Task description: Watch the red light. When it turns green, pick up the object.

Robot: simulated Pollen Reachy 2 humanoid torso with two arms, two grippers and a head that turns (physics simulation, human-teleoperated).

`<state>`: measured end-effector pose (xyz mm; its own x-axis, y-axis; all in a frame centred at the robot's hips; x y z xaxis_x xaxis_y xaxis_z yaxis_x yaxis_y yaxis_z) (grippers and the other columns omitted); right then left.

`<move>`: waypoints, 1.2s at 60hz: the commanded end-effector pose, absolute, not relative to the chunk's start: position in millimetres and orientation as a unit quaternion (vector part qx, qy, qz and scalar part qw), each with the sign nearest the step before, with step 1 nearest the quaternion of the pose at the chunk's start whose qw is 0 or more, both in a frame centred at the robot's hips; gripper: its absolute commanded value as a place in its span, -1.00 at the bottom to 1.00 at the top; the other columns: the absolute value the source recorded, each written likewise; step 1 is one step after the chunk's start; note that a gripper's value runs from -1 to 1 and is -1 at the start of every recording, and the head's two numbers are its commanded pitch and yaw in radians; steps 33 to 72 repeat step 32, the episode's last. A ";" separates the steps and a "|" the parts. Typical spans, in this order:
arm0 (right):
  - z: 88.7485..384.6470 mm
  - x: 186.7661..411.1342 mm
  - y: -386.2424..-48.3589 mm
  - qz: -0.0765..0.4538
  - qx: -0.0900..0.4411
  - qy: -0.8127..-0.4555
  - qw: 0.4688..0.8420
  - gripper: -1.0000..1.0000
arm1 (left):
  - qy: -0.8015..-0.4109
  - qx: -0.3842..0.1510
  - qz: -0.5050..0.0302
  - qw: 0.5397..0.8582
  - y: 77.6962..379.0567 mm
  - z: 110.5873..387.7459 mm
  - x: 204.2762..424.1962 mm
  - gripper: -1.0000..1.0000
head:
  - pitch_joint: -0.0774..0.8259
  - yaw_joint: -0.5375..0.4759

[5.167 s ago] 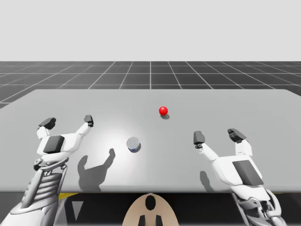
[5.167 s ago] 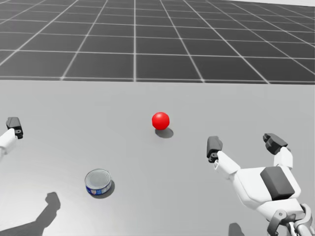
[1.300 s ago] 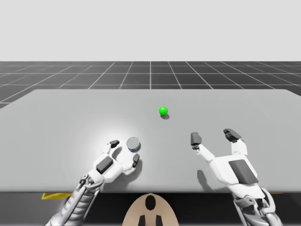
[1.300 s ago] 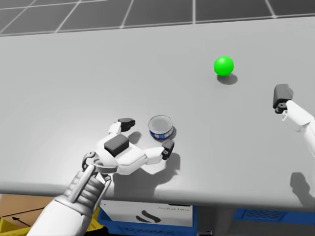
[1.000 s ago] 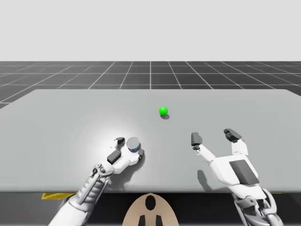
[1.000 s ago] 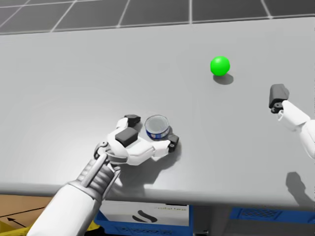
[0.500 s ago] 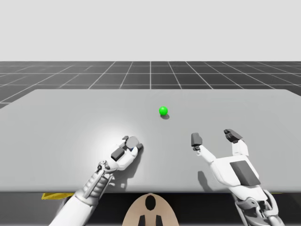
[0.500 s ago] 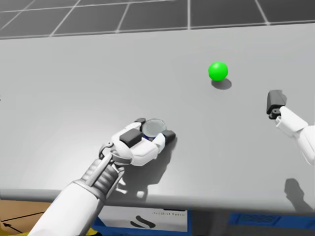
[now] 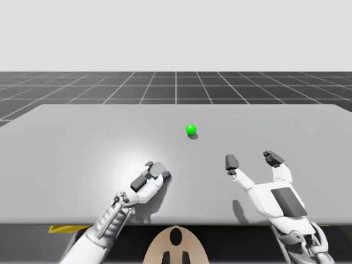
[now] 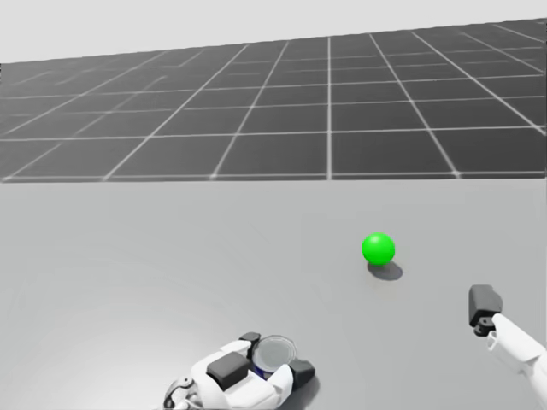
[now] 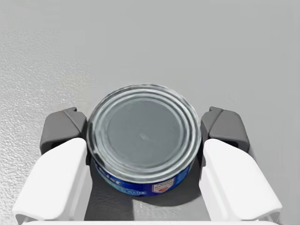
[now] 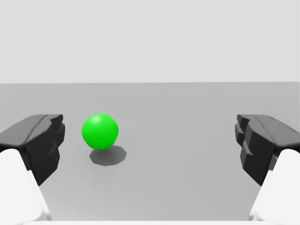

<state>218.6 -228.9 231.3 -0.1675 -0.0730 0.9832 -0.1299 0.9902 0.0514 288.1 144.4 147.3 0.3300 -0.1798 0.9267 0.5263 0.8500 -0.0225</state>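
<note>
The light (image 9: 191, 130) is a green ball on the grey table (image 9: 82, 137), also seen in the head view (image 10: 378, 248). A short round tin can (image 11: 144, 136) with a blue label and a silver lid sits between the pads of my left gripper (image 11: 144, 129), which touch its sides. From above, the can (image 9: 158, 168) is near the table's front, left of the middle, with my left gripper (image 9: 157, 169) shut on it. My right gripper (image 9: 252, 159) hovers open to the right, and the green light (image 12: 99, 131) lies ahead of it.
The grey table stretches wide beyond the light, with bare surface on the left and at the back. Its front edge (image 9: 220, 224) runs just behind my wrists. A dark gridded floor lies past the far edge.
My left gripper was already around the can half a second ago and has barely moved since. My head has turned upward, so the can now sits low in the head view. The right arm barely moved.
</note>
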 end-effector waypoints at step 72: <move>235.2 217.2 -234.6 -0.003 0.098 -0.761 0.641 -1.00 | -0.719 -0.143 -0.217 0.645 151.7 353.6 275.6 0.94 | -0.14 0.34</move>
